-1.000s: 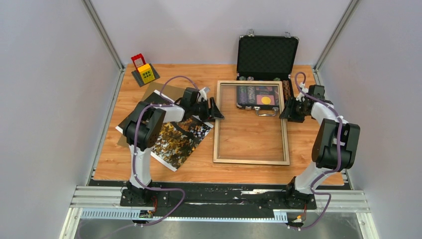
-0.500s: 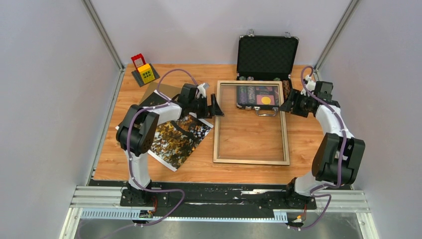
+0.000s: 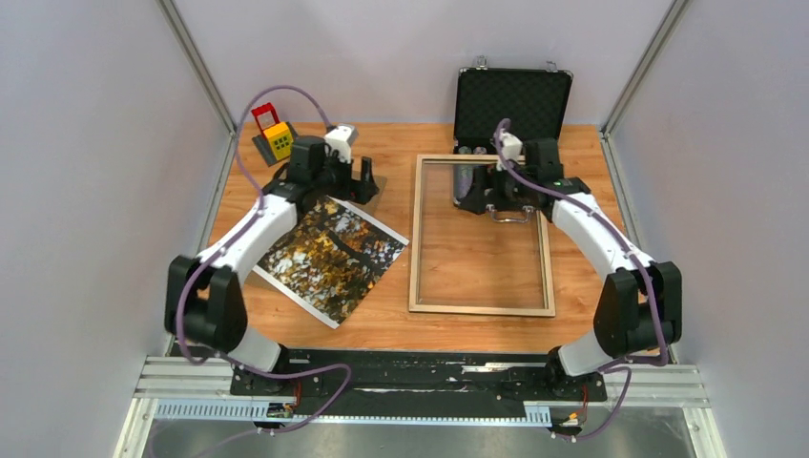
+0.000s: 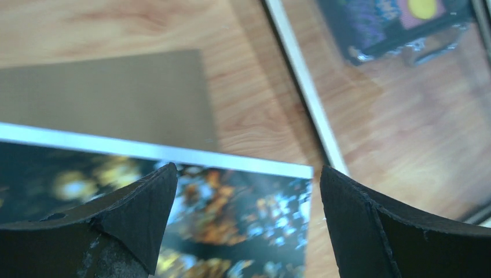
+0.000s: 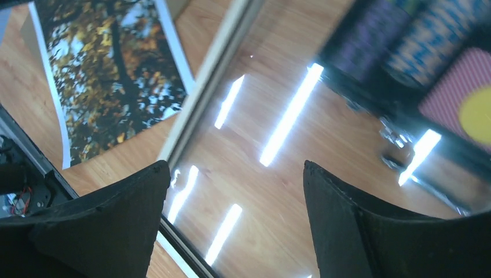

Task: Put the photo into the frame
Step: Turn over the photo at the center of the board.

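The photo [image 3: 329, 253], dark trees with orange and yellow foliage, lies flat on the table left of the frame. The frame [image 3: 416, 239], pale rails around glass, lies flat at the centre. My left gripper [image 3: 367, 183] hovers open and empty above the photo's far right corner. In the left wrist view [image 4: 248, 185] the photo [image 4: 231, 214] shows between its fingers and the frame's rail [image 4: 304, 87] runs to the right. My right gripper [image 3: 474, 194] hangs open and empty over the frame's far part. In the right wrist view [image 5: 234, 174] it is over the glass, with the frame's rail [image 5: 214, 69] and the photo [image 5: 104, 69] beyond.
An open black chip case [image 3: 512, 105] stands at the back, its tray showing through the frame's far end. A plain brown backing board [image 4: 104, 98] lies under the photo's far end. A small red and yellow toy [image 3: 275, 136] sits at the back left.
My left gripper has swung back and left, off the frame's left rail, to above the photo's far corner. My right gripper has moved left from the frame's right rail to over the glass.
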Controlling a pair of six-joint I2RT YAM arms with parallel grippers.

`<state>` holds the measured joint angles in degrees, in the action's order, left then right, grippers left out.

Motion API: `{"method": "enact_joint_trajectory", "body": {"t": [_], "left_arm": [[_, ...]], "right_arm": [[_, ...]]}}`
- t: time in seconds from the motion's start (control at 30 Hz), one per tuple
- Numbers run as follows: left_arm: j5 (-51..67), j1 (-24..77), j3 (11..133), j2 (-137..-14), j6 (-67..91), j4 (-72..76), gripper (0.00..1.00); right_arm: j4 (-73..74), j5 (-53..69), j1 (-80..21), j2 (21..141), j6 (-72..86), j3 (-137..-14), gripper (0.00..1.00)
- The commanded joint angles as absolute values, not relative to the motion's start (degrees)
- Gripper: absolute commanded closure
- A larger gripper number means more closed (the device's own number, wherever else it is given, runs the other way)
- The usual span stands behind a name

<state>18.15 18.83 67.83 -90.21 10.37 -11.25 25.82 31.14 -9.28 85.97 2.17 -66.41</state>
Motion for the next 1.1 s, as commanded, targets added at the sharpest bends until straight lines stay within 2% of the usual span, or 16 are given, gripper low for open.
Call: {"method": "enact_joint_trajectory", "body": {"t": [0.0,0.27,0.4,0.53,0.8,1.07], "left_arm": [[9.8,16.5,62.9,-76.8,-5.4,-18.1,0.00],[2.0,13.1,56.3,-60.2,-16.2,-30.6,0.00],[-4.3,12.3,55.8,-59.0,-17.2,-37.5,0.00],[-4.1,9.9,54.1,-58.3,-15.1,-39.7,0.00],[-2.4,4.0,54.4,-63.3,-9.7,-39.9,0.00],[4.8,-5.2,59.9,-76.1,-10.3,-41.8,0.00]], "right_arm": [[22.5,26.9,-18.6,89.1,-2.2,-73.8,0.16],[22.6,22.4,-30.7,98.4,-6.5,-86.2,0.16],[22.5,21.9,-33.4,103.5,-7.4,-91.4,0.15],[22.9,20.8,-35.8,109.0,-8.3,-96.8,0.15],[26.6,17.9,-38.0,120.1,-8.4,-107.6,0.14],[28.9,19.7,-38.0,129.4,-7.7,-114.5,0.15]]}}
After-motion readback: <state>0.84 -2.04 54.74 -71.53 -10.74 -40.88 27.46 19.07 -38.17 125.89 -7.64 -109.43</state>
